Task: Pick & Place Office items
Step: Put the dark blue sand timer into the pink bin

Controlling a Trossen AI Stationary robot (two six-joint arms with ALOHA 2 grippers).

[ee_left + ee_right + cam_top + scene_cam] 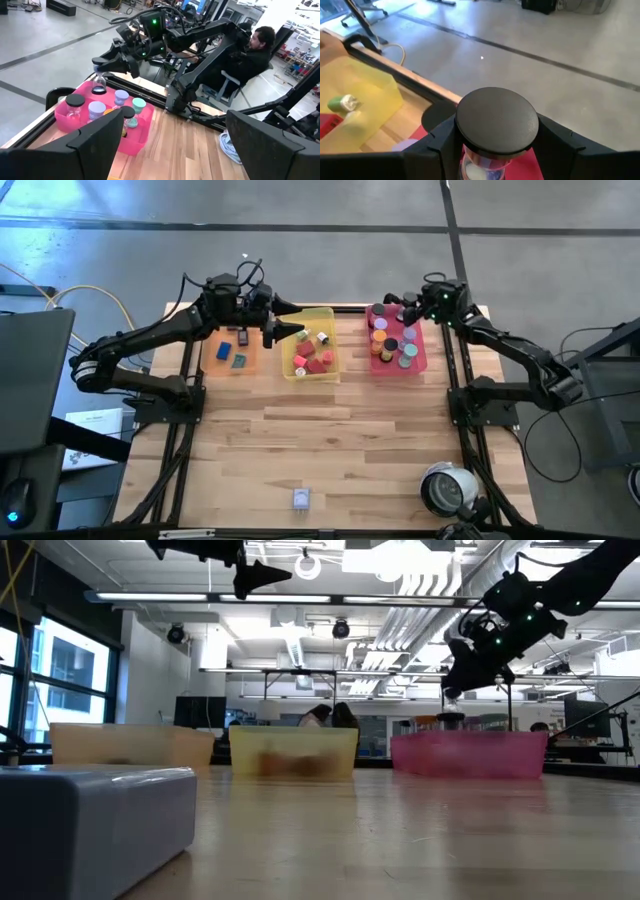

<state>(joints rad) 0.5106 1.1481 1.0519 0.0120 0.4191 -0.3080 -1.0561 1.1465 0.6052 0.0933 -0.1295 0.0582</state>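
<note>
Right gripper (492, 150): black-lidded jar (496, 120) between its fingers, jar's lower half cut off by frame edge. Below it, pink tray (468, 754) contents blurred in low view.

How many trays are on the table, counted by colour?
Orange tray: 1
Yellow tray: 1
Pink tray: 1
Total: 3

Both arms are showing matte black jointed links with black cables looping along them; green lights are glowing on the right gripper (102, 64) beside the pink tray (70, 120).
</note>
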